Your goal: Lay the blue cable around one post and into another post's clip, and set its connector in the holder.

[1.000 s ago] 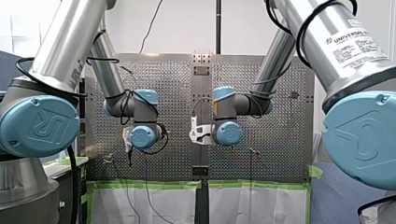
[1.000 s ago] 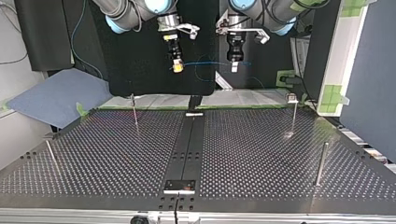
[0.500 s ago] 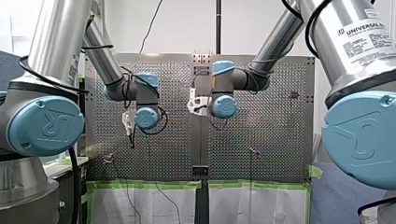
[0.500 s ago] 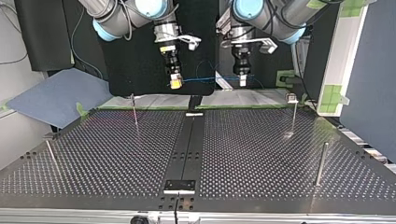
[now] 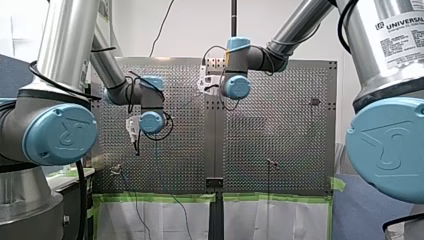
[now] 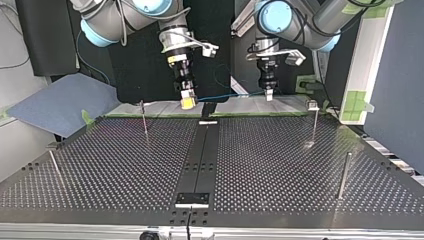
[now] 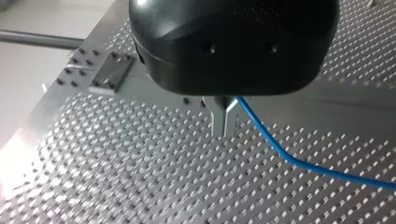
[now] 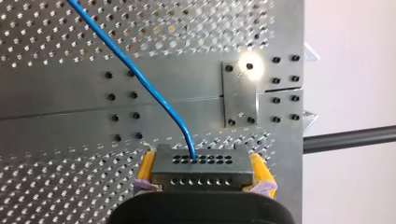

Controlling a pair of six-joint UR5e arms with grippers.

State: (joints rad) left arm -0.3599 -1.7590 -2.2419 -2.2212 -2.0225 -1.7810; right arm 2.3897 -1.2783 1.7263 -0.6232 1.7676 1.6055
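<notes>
My right gripper (image 8: 201,162) has yellow pads and is shut on a dark connector block (image 8: 205,178) with rows of small holes. The blue cable (image 8: 140,79) runs out of the block's face and away over the perforated table (image 8: 56,186). In the top view this gripper (image 6: 187,102) hangs over the table's far edge at the left. My left gripper (image 6: 269,95) hangs at the right, and the cable (image 6: 230,95) spans between the two. Its narrow metal fingers (image 7: 219,122) are shut on the blue cable (image 7: 285,156), which trails off to one side above the table.
Thin posts stand on the table (image 6: 280,165) in the top view: one at the far left (image 6: 144,120), one with a clip on top at the far right (image 6: 314,122), one at the near right (image 6: 343,175), one at the near left (image 6: 55,167). A small plate (image 6: 192,199) sits on the centre strip near the front edge.
Both arms have carried the cable lower in the top view, closer to the table's far edge. The cable between them is now straighter. Both grips are unchanged.
</notes>
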